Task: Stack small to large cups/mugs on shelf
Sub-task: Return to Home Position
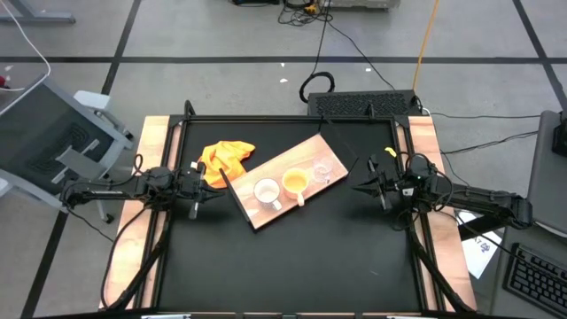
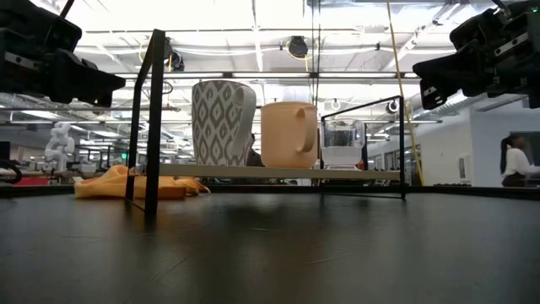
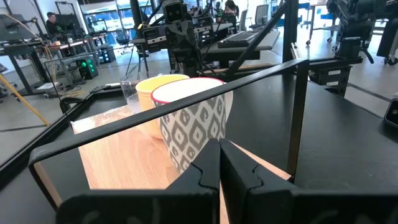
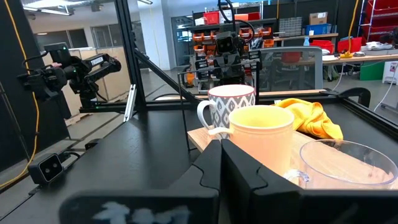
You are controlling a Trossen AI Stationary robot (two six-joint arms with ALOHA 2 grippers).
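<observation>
All three vessels stood upright in a row on the shelf when I checked the feeds: the white mug at one end, the yellow-orange mug just beside it in the middle, and the glass cup at the other end. From the low view the row stepped down from the tall white mug to the short glass, so I judged the sorting by size done and nothing left to place. All that remained, as I read it, was parking the arms. The left gripper hung off the white-mug end of the shelf, near the yellow cloth. The right gripper hung off the glass end, apart from the board. On both wrist feeds the fingers were pressed together with nothing between them — both empty. For writing, I found no brand or label on any vessel. The white mug carried only a grey diamond pattern, and a sheet of paper beyond the table's right edge was too small to read.
</observation>
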